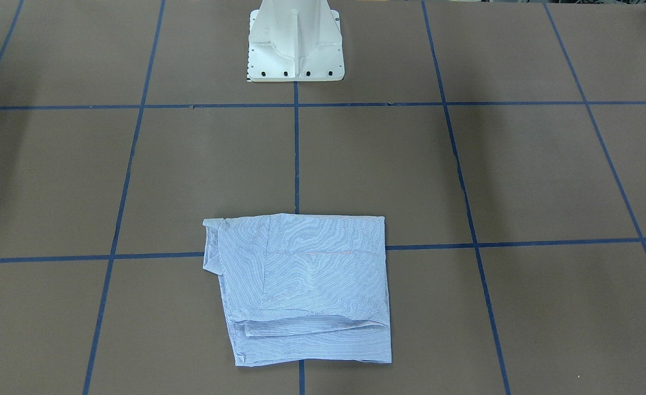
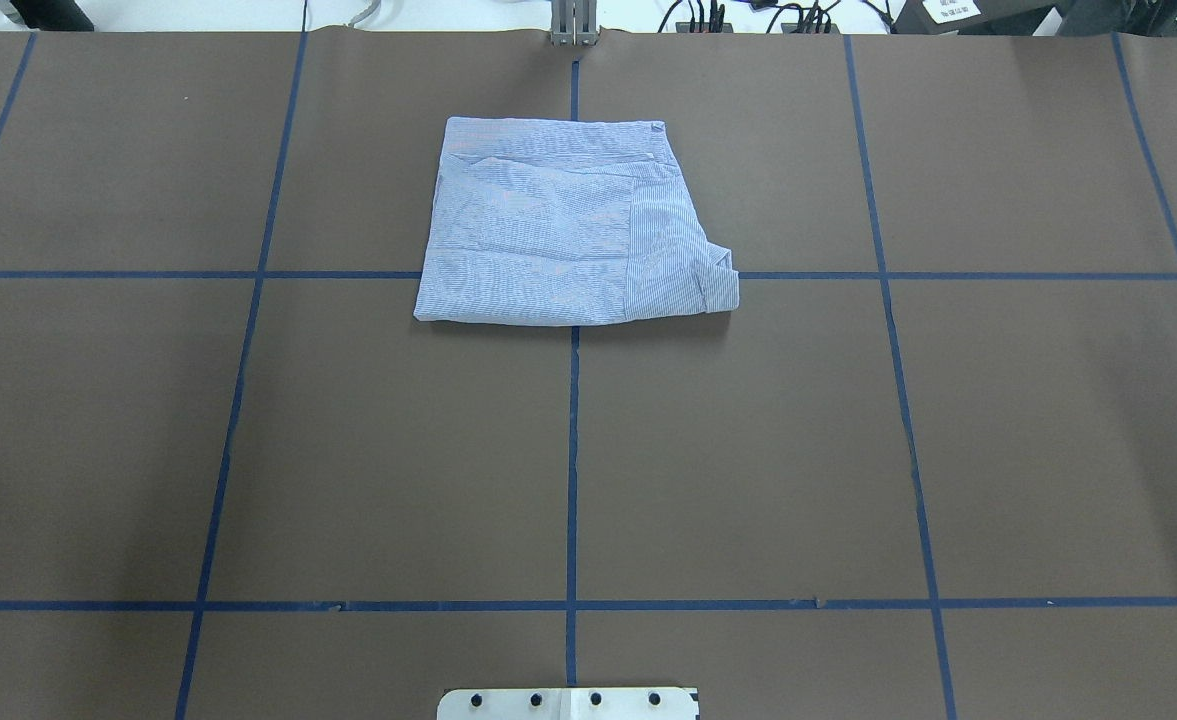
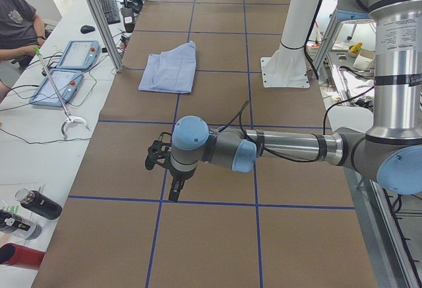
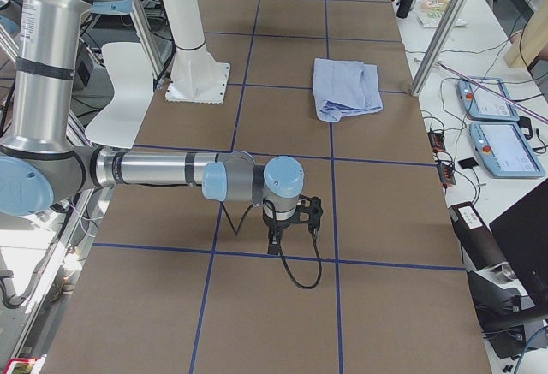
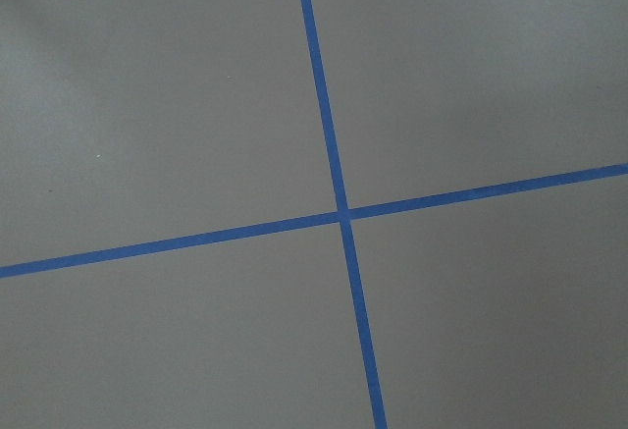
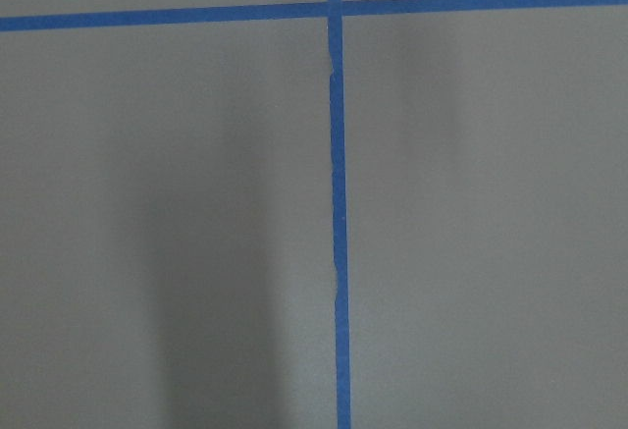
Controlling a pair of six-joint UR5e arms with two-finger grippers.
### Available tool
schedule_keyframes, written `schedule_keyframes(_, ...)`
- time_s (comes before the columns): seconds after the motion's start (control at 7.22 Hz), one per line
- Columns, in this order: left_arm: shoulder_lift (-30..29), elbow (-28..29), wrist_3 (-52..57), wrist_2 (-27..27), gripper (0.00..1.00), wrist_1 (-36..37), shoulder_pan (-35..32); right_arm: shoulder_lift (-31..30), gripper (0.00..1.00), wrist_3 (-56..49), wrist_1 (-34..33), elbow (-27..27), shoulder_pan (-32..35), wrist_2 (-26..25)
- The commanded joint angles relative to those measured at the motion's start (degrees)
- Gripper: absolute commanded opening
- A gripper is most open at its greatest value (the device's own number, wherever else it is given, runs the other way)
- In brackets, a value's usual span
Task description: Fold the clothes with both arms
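Blue-striped shirt lies folded — left claw and right claw well away, spread impossible to tell.

left hand, right hand too small to judge, pedestal cut by top edge

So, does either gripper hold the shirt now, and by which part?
Nothing is held. The folded shirt lies flat on the table, far from the left gripper and the right gripper; neither carries anything visible.
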Motion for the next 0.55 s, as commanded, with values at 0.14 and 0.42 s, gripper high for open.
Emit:
schedule_keyframes(0.14,1.46,-0.82,-0.26,-0.26,1.0,-2.61,0.06,-2.2,1.0,6.59,9.45,-0.24,-0.06,-1.25)
schedule_keyframes(0.42,1.46,-1.61,-0.26,-0.61,1.0,-2.61,0.06,-2.02,1.0,7.34,11.91,-0.67,0.03,-0.81)
